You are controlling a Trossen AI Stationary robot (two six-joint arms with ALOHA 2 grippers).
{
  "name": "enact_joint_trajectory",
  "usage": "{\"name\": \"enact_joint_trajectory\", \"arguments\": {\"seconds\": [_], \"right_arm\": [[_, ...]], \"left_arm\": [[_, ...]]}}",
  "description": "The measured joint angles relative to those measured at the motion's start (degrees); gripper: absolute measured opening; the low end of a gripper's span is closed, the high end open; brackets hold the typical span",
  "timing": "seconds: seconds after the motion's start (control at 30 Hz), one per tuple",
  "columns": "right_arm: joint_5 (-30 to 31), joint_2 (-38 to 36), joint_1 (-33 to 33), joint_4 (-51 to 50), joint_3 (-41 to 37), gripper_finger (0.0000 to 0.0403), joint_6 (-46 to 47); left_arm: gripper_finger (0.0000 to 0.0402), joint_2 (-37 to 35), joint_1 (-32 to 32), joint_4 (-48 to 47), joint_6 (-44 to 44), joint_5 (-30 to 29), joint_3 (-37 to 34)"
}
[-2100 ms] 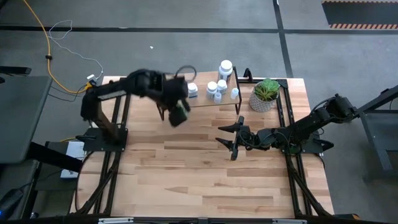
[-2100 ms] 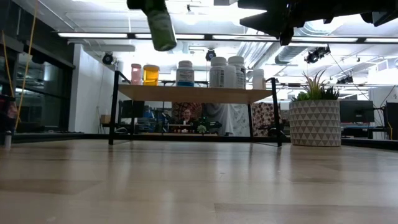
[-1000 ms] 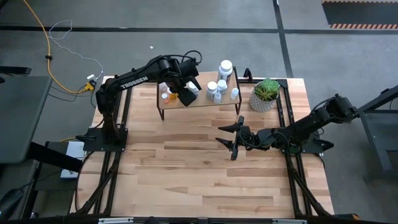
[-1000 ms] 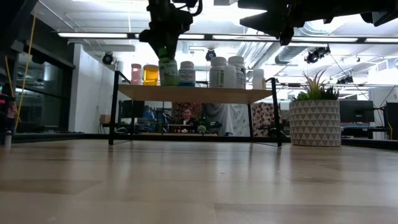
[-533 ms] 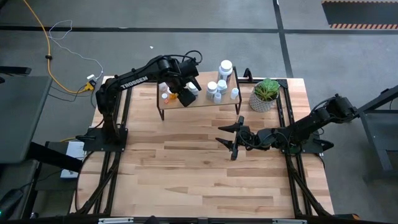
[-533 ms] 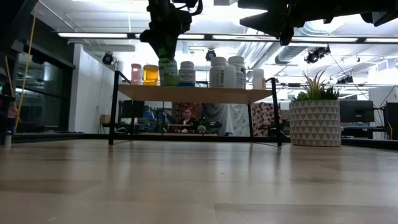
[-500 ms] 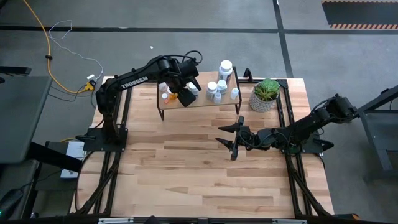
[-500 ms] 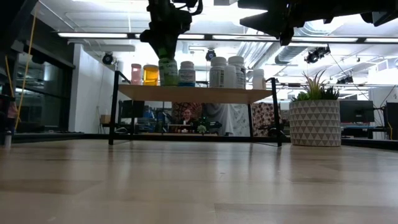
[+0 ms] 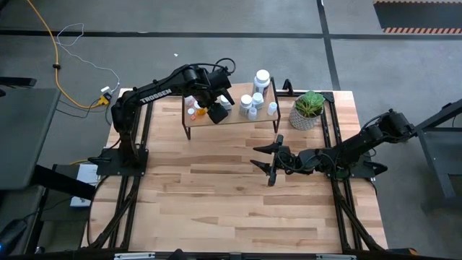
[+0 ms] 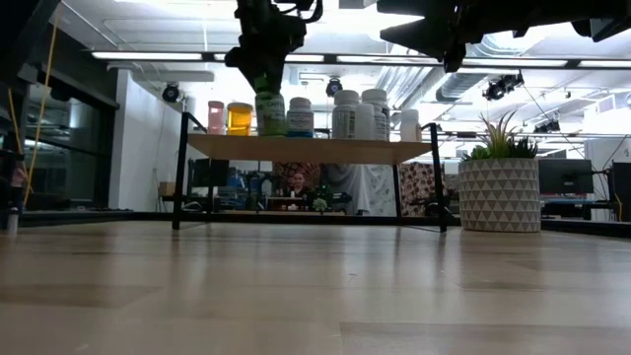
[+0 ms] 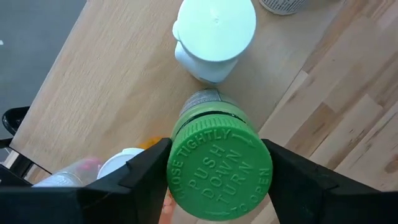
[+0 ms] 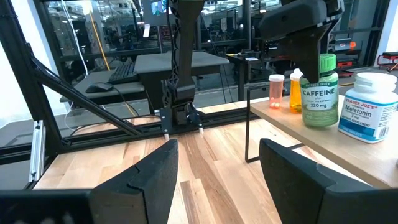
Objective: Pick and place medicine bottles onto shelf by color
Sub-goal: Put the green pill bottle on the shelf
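The left gripper holds the green bottle by its cap, one finger on each side, closed only as far as the cap's width; the grip from above keeps the bottle upright and leaves its base free to meet the board. In the low view the bottle stands at the shelf top, and its base seems to touch the board, though the level angle makes that hard to confirm; the gripper comes down onto it from above. It sits between the orange bottle and a white bottle, which fits sorting by colour: pink and orange toward one end, green next, whites beyond.

The shelf carries everything sorted so far; a pink bottle at the end, then orange, then green, then a cluster of white ones toward the plant. From the right wrist view the green one reads as a caffeine bottle, just beside a wide white bottle.

The right gripper waits high over the table, well apart from the shelf, its fingers partly open and empty.

I judge the placing nearly done; release is what remains, and the close neighbours leave little room for the fingers to open.
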Motion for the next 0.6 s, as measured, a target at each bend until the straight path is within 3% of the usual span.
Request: {"name": "enact_joint_trajectory", "arguments": {"seconds": [0.6], "right_arm": [[0.0,0.0,0.0,0.0,0.0,0.0216,0.0]], "left_arm": [[0.0239,0.0,0.0,1.7,0.0,-2.8,0.0]]}}
